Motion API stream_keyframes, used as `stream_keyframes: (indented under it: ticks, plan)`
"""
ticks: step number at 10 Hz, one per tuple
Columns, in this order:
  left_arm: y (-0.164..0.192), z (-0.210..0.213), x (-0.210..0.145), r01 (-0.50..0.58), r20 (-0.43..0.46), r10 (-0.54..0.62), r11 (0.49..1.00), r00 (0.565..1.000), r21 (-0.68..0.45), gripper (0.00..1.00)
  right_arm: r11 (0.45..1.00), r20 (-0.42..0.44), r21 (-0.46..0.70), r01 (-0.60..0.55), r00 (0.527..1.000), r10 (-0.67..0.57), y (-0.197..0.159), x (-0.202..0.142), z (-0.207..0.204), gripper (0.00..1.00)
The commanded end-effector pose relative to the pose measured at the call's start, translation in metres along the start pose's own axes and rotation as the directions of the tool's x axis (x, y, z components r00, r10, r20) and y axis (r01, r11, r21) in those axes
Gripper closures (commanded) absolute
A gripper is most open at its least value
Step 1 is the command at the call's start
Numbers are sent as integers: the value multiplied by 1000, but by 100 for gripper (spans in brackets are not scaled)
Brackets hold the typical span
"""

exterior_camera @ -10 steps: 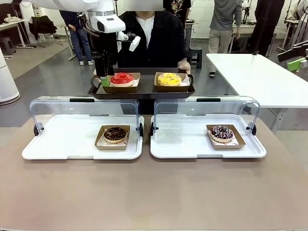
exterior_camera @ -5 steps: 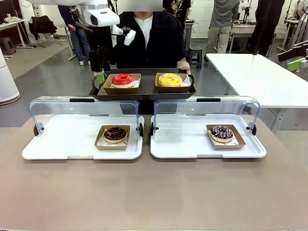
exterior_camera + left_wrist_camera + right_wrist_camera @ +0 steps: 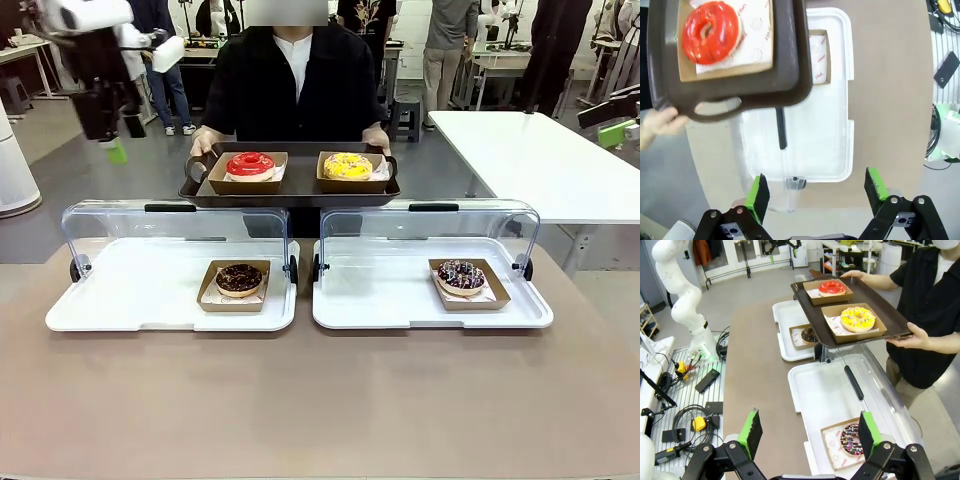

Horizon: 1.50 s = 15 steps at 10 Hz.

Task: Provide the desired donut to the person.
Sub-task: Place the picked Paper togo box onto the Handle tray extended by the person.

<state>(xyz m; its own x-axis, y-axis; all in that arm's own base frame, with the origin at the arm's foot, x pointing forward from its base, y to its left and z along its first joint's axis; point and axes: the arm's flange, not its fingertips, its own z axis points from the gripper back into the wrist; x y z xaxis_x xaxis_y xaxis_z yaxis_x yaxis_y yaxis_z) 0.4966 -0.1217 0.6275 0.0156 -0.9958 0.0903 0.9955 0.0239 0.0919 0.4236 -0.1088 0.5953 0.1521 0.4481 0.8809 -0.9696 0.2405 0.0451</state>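
The person [image 3: 292, 80] at the far side holds a dark tray [image 3: 290, 190] with a red donut [image 3: 250, 164] and a yellow donut [image 3: 347, 166], each in a brown card box. On the table, a chocolate donut [image 3: 239, 279] lies in the left white tray [image 3: 120, 310] and a sprinkled donut [image 3: 460, 275] in the right white tray [image 3: 380, 310]. My left gripper [image 3: 112, 140] hangs open and motion-blurred at the upper left, clear of the dark tray. In its wrist view the left gripper [image 3: 817, 192] stands open above the white tray's end, with the red donut [image 3: 710, 32] ahead. The right gripper [image 3: 809, 435] is open and high over the table's right end.
Both white trays have clear lids [image 3: 175, 230] swung up at the back. A white side table [image 3: 530, 160] stands at the right. Other people stand in the background. Cables and devices [image 3: 690, 405] lie on a rack beside the table.
My left arm has drawn back from beside the red donut on the person's tray, up and to the left. The person's tray shifted slightly left. Both grippers stayed open.
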Motion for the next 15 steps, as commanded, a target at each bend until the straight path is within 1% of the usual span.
stream_keyframes:
  ticks: [1, 3, 4, 5, 13, 14, 15]
  plan:
    - [-23, -16, -17, -4, 30, 3, 1000, 1000, 24, 2, 1000, 6, -1, -2, 1000, 2, 1, 1, 0, 0]
    - [-27, -21, -28, -24, 19, 24, 1000, 1000, 2, 2, 1000, 6, -1, -2, 1000, 2, 1, 1, 0, 0]
    - [-31, -23, -30, -7, -32, 8, 999, 999, 35, 2, 1000, 6, -1, -2, 1000, 2, 1, 1, 0, 0]
    - [-21, -15, -28, -36, -1, 36, 999, 999, -7, 2, 1000, 6, -1, -2, 1000, 2, 1, 1, 0, 0]
    - [-23, -18, -28, -32, -8, 32, 999, 999, -2, 1, 1000, 6, -1, -2, 1000, 2, 1, 1, 0, 0]
    - [-11, -19, -54, 12, 165, 5, 995, 986, -101, 1, 1000, 6, -1, -2, 1000, 2, 1, 1, 0, 0]
    - [-12, -20, -80, 23, 305, 21, 990, 952, -141, 1, 1000, 6, -1, -2, 1000, 2, 1, 1, 0, 0]
